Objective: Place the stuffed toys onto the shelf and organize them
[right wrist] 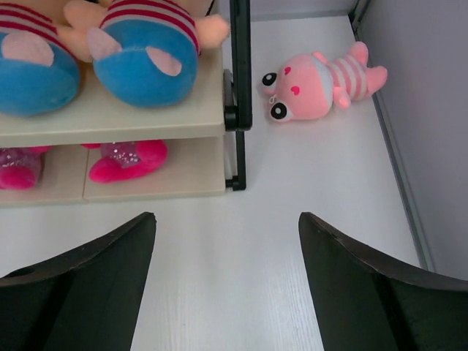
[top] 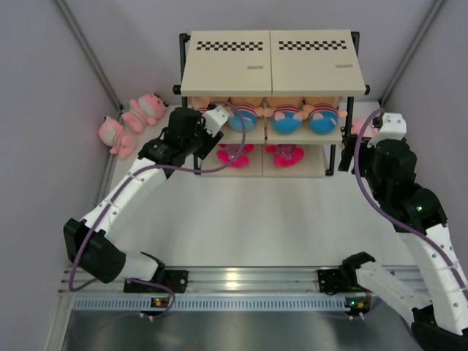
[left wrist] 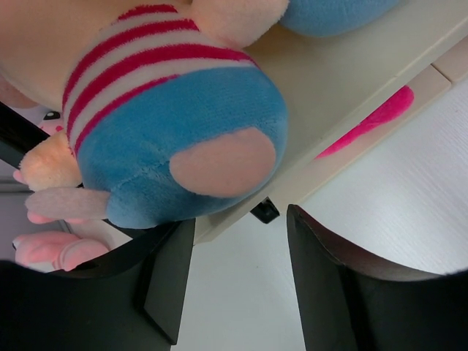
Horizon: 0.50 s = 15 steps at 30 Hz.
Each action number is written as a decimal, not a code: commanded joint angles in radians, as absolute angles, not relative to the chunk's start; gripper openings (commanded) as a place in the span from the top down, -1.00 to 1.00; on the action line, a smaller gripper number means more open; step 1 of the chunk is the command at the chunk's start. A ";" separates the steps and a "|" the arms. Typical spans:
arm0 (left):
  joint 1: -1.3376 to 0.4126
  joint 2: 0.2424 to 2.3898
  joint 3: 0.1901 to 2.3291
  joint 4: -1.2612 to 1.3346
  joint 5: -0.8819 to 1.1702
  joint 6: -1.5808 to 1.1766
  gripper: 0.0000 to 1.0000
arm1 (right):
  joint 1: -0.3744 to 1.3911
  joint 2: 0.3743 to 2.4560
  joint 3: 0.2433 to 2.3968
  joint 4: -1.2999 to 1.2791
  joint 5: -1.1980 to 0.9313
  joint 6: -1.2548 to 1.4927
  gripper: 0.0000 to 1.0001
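Top board of shelf is bare, open from above. Mid tier full: four dolls side by side, post to post, no gap btwn them. Bottom tier: magenta toys in the middle, bare board at R end by the post. Open table in front of shelf. R side: pink toy lies in the lane btwn post and R wall. L side: two pink toys lie btwn shelf and L wall.
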State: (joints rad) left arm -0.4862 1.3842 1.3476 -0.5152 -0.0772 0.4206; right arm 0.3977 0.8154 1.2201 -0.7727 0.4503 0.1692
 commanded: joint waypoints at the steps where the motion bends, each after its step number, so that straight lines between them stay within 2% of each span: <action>1: -0.486 1.382 1.384 -0.445 -0.089 0.413 -0.18 | 0.313 0.830 1.190 -0.755 0.347 0.183 -0.58; 6: -0.488 1.296 1.332 -0.495 0.063 0.451 -0.22 | 0.186 0.801 1.183 -0.732 0.265 0.196 -0.58; 11: -0.489 1.233 1.338 -0.724 0.214 0.514 -0.25 | 0.052 0.807 1.204 -0.723 0.204 0.180 -0.60; 15: -0.488 1.183 1.332 -0.908 0.220 0.557 -0.29 | -0.158 0.853 1.198 -0.652 0.095 0.179 -0.62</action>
